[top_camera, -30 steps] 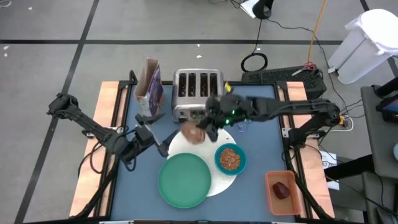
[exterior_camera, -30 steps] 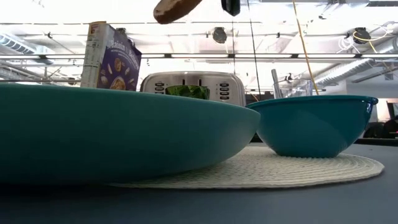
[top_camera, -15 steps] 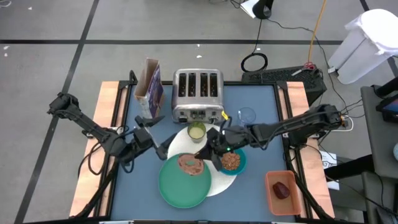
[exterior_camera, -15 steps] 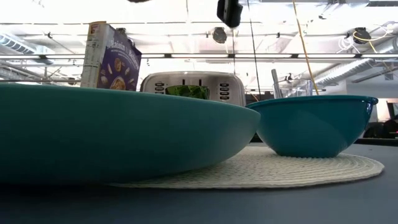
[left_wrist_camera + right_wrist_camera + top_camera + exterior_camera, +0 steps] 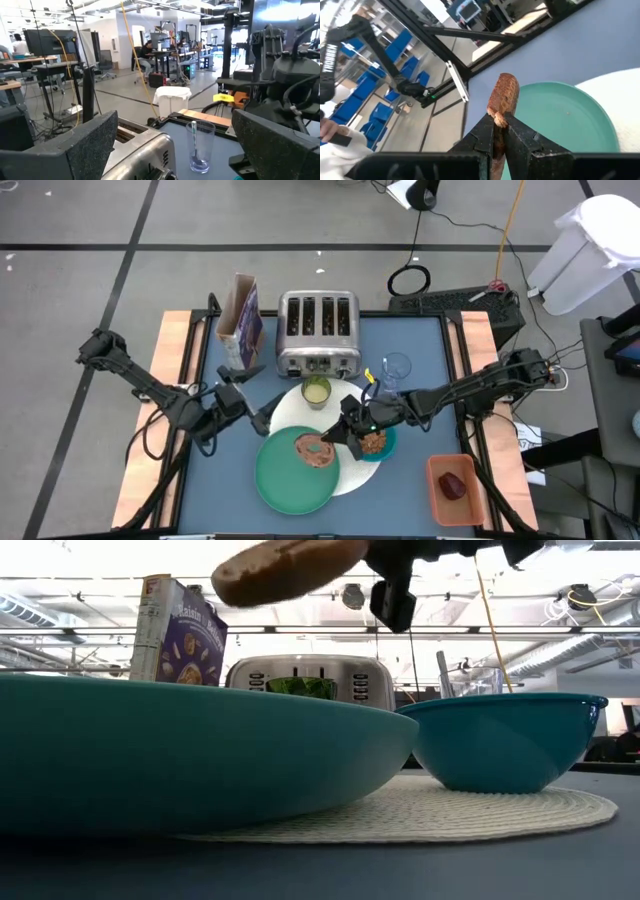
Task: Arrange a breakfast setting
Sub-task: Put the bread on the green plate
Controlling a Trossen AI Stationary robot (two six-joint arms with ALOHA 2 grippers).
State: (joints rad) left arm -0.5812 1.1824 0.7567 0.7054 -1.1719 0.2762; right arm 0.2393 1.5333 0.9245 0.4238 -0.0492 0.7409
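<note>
plate (image 5: 285, 480): green | bowl (image 5: 385, 442): teal | pastry (image 5: 312, 450): brown | toaster (image 5: 318, 330): silver | cereal box (image 5: 243, 320): purple

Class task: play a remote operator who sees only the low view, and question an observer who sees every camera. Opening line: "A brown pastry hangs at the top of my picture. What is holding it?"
Observer: The right gripper is shut on the pastry, pinching its edge.
Operator: What lies under it? I see only a green rim.
Observer: In the high view it hangs above the green plate, which has no food on it.
Operator: Where is the other arm?
Observer: The left gripper waits open over the table's left side, apart from the plate.
Operator: Is there fruit anywhere?
Observer: A dark red fruit lies in an orange tray at the table's right front corner.
</note>
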